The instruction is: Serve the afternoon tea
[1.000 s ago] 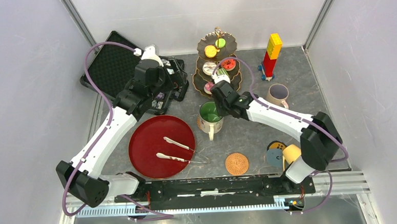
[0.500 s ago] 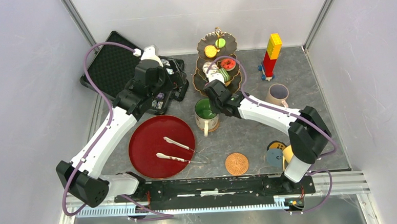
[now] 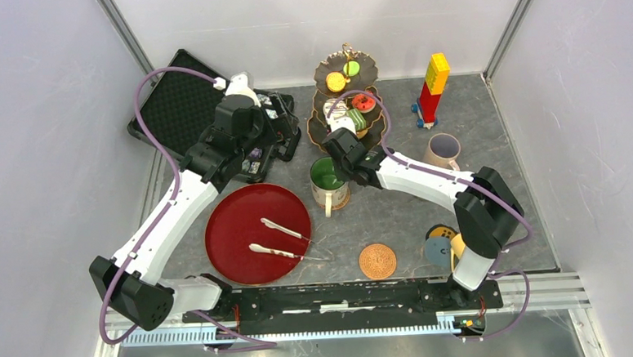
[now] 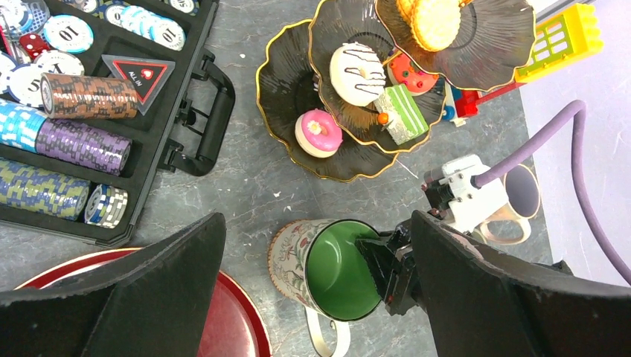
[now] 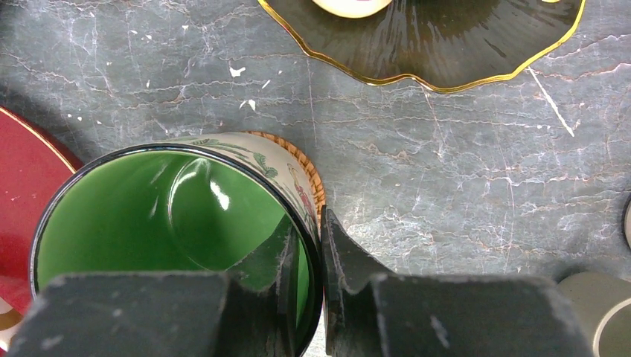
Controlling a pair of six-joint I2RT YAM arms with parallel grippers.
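The green-lined mug [image 3: 328, 180] [image 4: 338, 271] [image 5: 164, 223] stands left of centre, with a woven coaster [image 5: 316, 182] showing under its base. My right gripper [image 3: 343, 156] [image 5: 314, 223] [image 4: 387, 268] is shut on the mug's rim, one finger inside and one outside. The three-tier stand [image 3: 347, 103] [image 4: 290, 74] sits just behind, holding a pink donut [image 4: 318, 132], a striped white donut [image 4: 357, 73] and a green cake [image 4: 400, 113]. My left gripper [image 3: 265, 124] [image 4: 318, 217] hangs open high above the poker chip case, holding nothing.
A red tray [image 3: 234, 224] with tongs [image 3: 280, 239] lies front left. An open case of poker chips [image 3: 180, 104] sits back left. The lilac mug [image 3: 443, 150], yellow mug [image 3: 465, 243], a brown coaster [image 3: 377, 260] and the block tower [image 3: 433, 86] are on the right.
My right arm has carried the green-lined mug a little to the left and back, still gripping its rim. The left arm has stayed where it was.
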